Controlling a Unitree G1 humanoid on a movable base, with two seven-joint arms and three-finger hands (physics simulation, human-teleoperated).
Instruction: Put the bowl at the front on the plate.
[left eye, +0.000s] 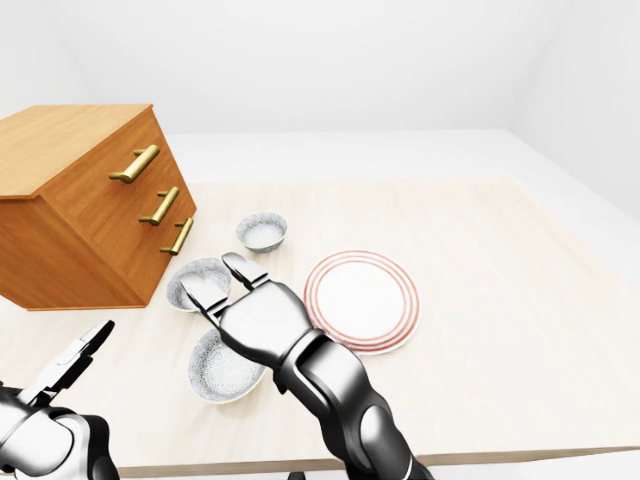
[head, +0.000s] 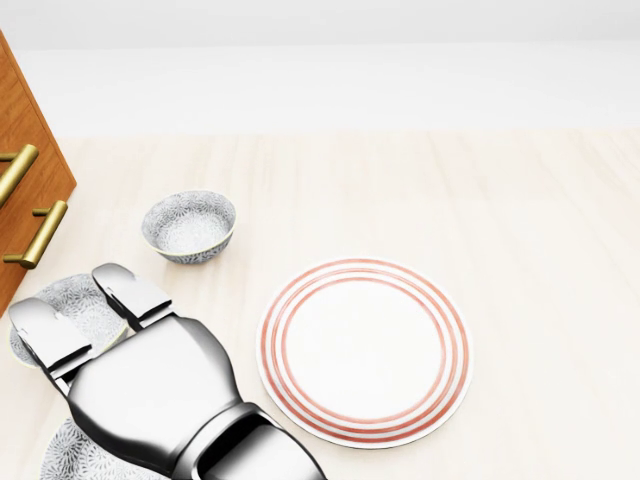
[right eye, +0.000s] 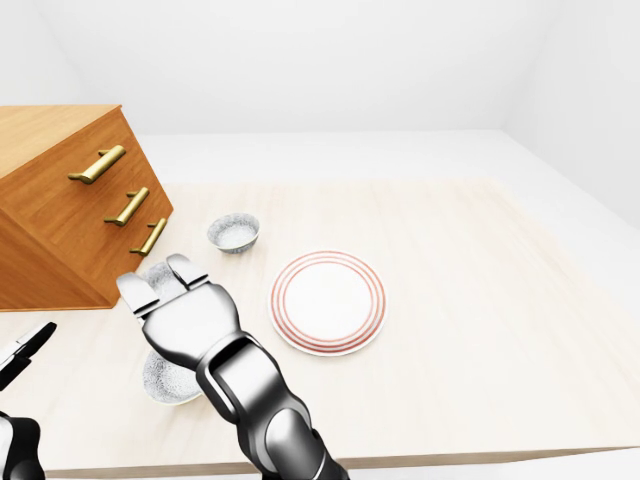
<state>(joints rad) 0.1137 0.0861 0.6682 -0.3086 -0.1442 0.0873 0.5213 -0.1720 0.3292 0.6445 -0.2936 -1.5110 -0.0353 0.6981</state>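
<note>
Right hand (head: 140, 375), fingers (head: 130, 290) spread, hovers over the nearest bowl (left eye: 215, 372), lower left; next I lower and grip it for the plate (head: 365, 350).

A: Plate (head: 365, 350) col?
B: White, red-orange concentric rings nr rim.
A: Bowls?
B: All 3 grey-white, fine floral print: top bowl (head: 188, 226), mid bowl (head: 85, 300), bottom bowl (left eye: 215, 372).
A: Rest?
B: Chest of drawers (left eye: 80, 210) orange-brown wood, brass handles (left eye: 135, 163); table (head: 520, 220) pale wood grain; right hand (head: 150, 390) chrome-silver.

Bright, even, sharp renders; perhaps faint shadows
</note>
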